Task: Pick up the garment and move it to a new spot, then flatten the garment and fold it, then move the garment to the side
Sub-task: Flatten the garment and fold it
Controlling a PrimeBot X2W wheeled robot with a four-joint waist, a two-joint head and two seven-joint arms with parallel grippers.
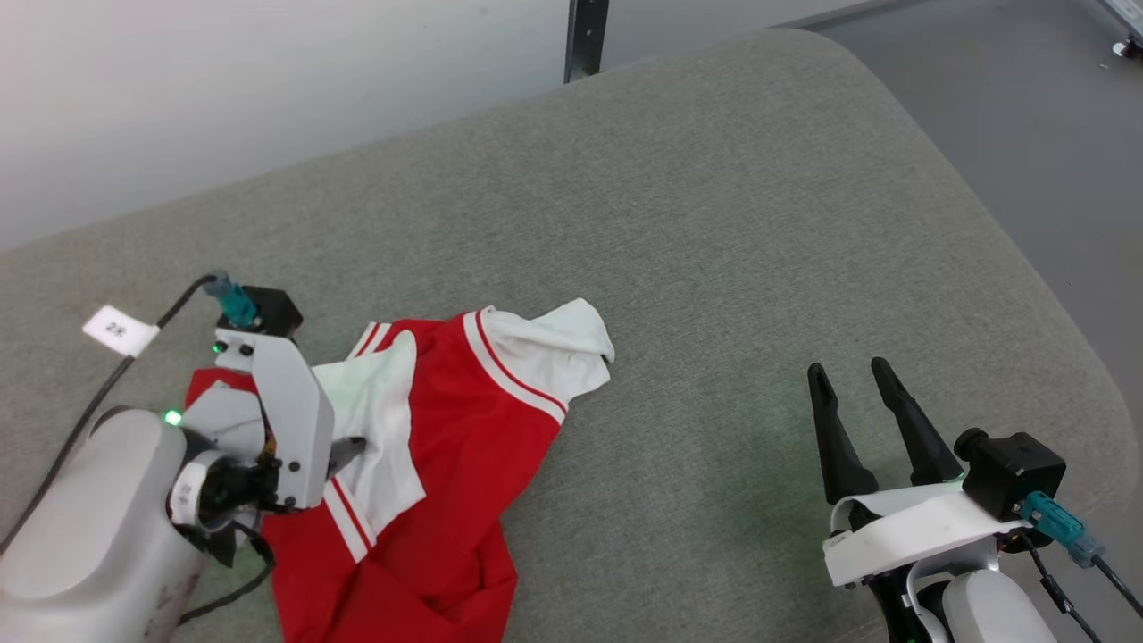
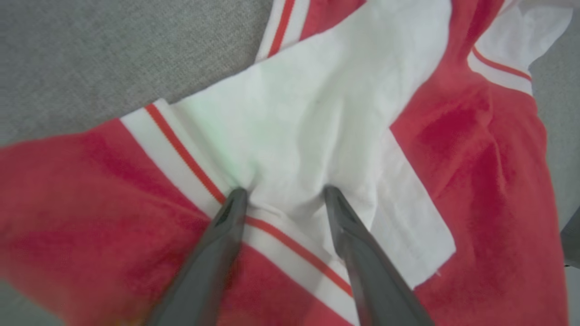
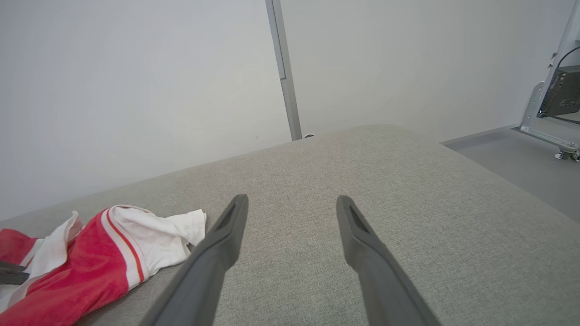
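The garment, red with white sleeves and striped trim, lies crumpled on the grey cushion at the lower left. My left gripper points down onto it. In the left wrist view its jaws stand open, both tips pressing into the white sleeve beside the striped seam, with a small ridge of white cloth between them. The garment spreads all around the fingers. My right gripper hovers open and empty over bare cushion at the lower right, well clear of the garment; its fingers hold nothing.
The grey cushioned surface has a rounded far-right corner, with grey floor beyond it. A pale wall and a metal post stand behind. A white label lies near the left arm's cable. A metal frame stands on the floor.
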